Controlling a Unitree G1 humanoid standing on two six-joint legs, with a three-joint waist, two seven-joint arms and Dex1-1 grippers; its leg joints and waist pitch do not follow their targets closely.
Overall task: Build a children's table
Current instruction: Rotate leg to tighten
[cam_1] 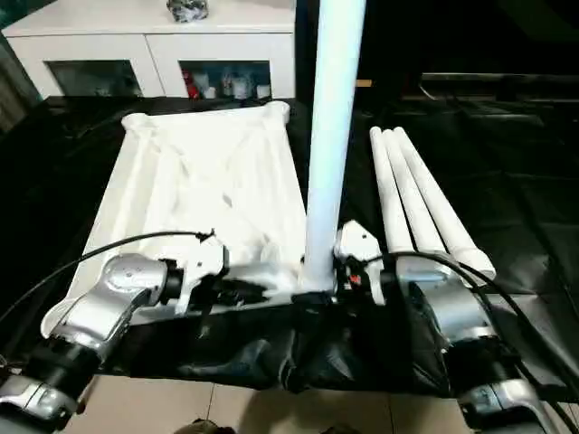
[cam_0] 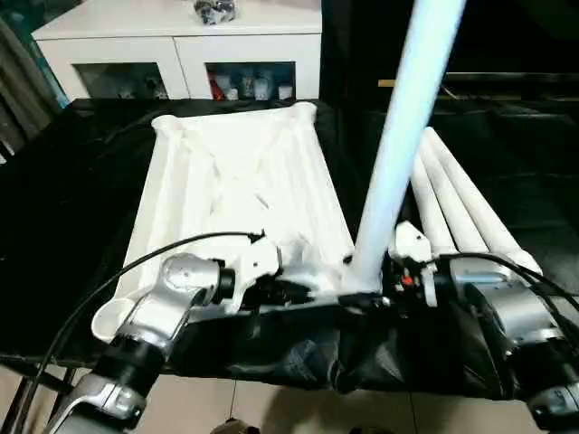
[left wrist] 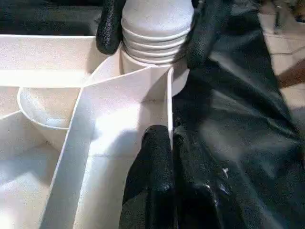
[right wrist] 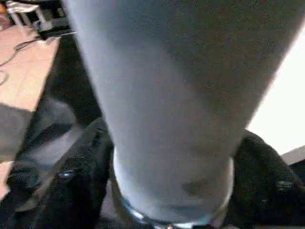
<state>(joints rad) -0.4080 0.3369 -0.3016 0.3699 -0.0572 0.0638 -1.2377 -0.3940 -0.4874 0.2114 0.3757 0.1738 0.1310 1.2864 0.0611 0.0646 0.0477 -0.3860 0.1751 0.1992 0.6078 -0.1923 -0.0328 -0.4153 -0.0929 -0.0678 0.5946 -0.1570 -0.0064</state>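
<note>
Nearest us, we find the left gripper (left wrist: 164,143) clenched on the tabletop (cam_0: 235,181) rim and the right gripper (left wrist: 152,28) grasping the upright leg (cam_1: 330,136) at its near corner socket, where misalignment could cross-thread it; three spare legs (cam_1: 416,194) lie beyond.

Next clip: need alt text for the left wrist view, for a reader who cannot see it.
The left gripper pinches the tabletop's rim, black cloth beside it. Beyond, the right gripper's fingers flank a leg's ribbed end standing in a corner socket.
</note>
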